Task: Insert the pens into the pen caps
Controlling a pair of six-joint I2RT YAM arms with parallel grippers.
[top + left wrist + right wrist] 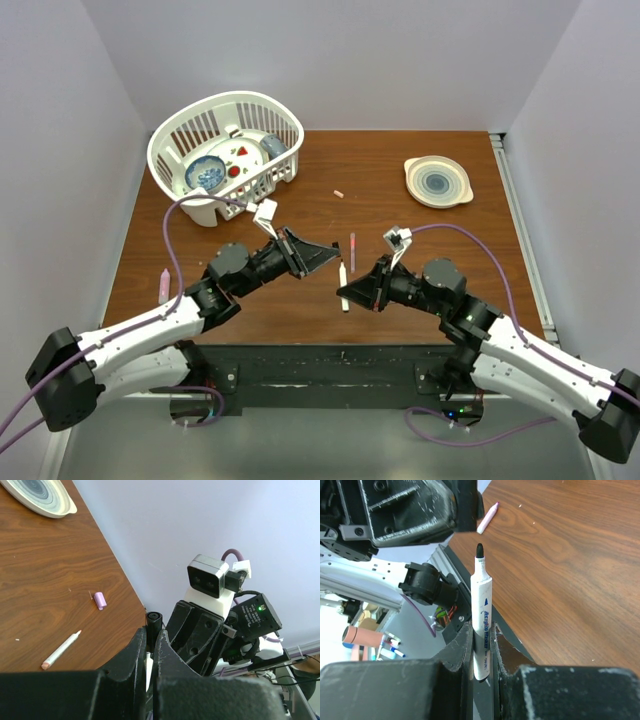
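Observation:
My left gripper (333, 253) is shut on a dark pen cap (153, 619), which sticks up between the fingertips in the left wrist view (152, 633). My right gripper (346, 293) is shut on a white pen (344, 283), black tip toward the left gripper. The right wrist view (481, 628) shows the pen (481, 600) upright in the jaws, its tip just below the left gripper. A slim pink pen (352, 250) lies on the table between the grippers. A small pink cap (338, 193) lies further back. A lilac cap (100, 600) and a pen (61, 650) lie on the wood.
A white basket (283, 120) with dishes and small red pieces stands at the back left. A pale plate (438, 181) sits at the back right. A pink pen (164, 285) lies near the table's left edge and shows in the right wrist view (487, 511).

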